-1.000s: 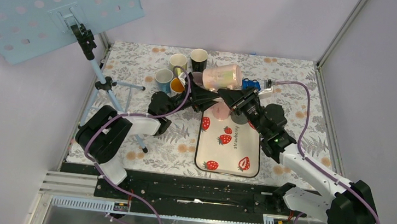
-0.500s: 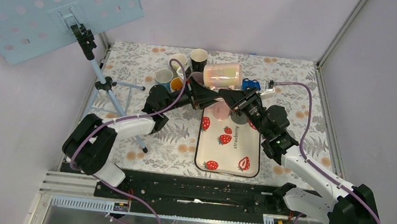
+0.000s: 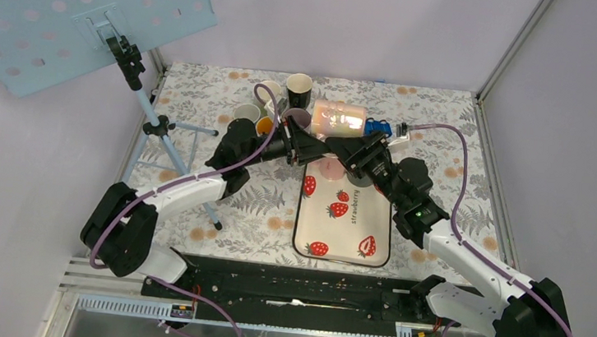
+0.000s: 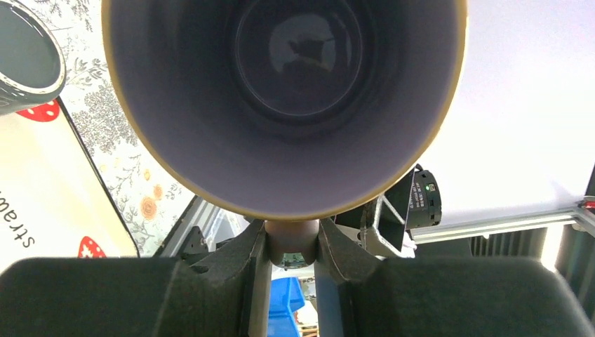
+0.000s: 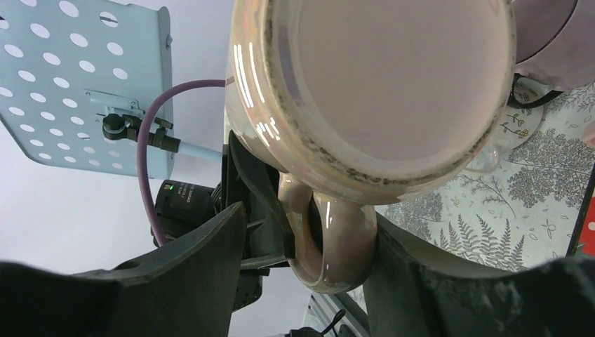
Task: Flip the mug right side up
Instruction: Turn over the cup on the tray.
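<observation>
The mug hangs in the air on its side, above the far end of the strawberry tray, at 12 o'clock from the tray's middle. Its mouth faces 9 o'clock and its base 3 o'clock, with the handle hanging down toward 6 o'clock.

The left tool reaches in from 8 o'clock. In its wrist view the left tool is pinched tight on the handle, just below the rim of the mug, whose dark inside fills the frame.

The right tool comes in from 4 o'clock. In its wrist view the right tool stands parted on either side of the handle. There is a clear gap on one side, so it has no clamp on the mug, whose flat base faces the camera.

On the floral surface a black cup stands at 10 o'clock from the mug among other cups. A blue item lies just beside the mug at 3 o'clock.
</observation>
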